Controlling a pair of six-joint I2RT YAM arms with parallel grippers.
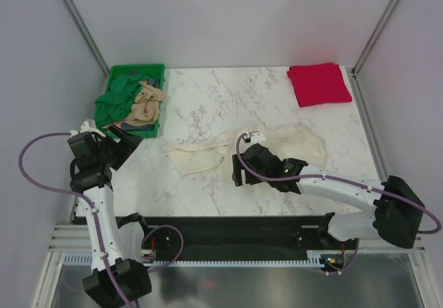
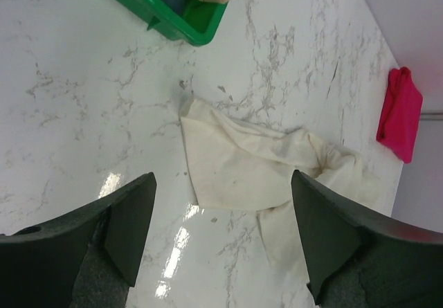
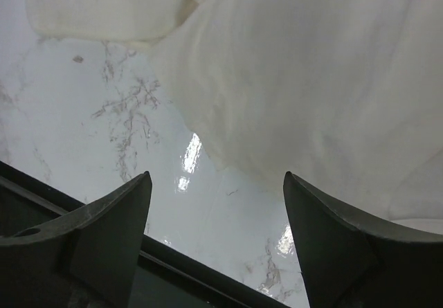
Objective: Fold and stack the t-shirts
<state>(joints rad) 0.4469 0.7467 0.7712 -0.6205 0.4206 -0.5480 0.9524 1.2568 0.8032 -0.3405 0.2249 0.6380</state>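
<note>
Presently, landmark for all positions: the cream-white t-shirt [image 1: 201, 154], lying unfolded and rumpled across the middle of the counter [image 1: 208, 100], long axis left to right.

Near side of the shirt: a strip of bare marble runs between its near hem and the counter's near edge. The right end effector [image 3: 216, 218] sits over that hem, around mid-length of the shirt. Fingers spread wide, nothing between them. In the right wrist view the hem curves past just beyond the fingertips, with glossy bare counter under the gap. Contact with the cloth cannot be told.

Left of the shirt: the left end effector [image 2: 221, 214] is well apart from the cloth, out past its left end. Fingers also spread wide and holding nothing. Its wrist view looks across bare counter to the shirt's left end, which lies flat with one corner pointing away.

Far left of the shirt: green crate [image 1: 138, 66] at the counter's back left corner, holding a dark green t-shirt [image 1: 114, 102] and a tan t-shirt [image 1: 143, 104], both bunched. A narrow bare gap separates the crate's near corner from the shirt.

Far right of the shirt: red t-shirt [image 1: 318, 84], folded into a flat square at the back right corner. A broad bare area lies beyond the shirt, between crate and red square.
</note>
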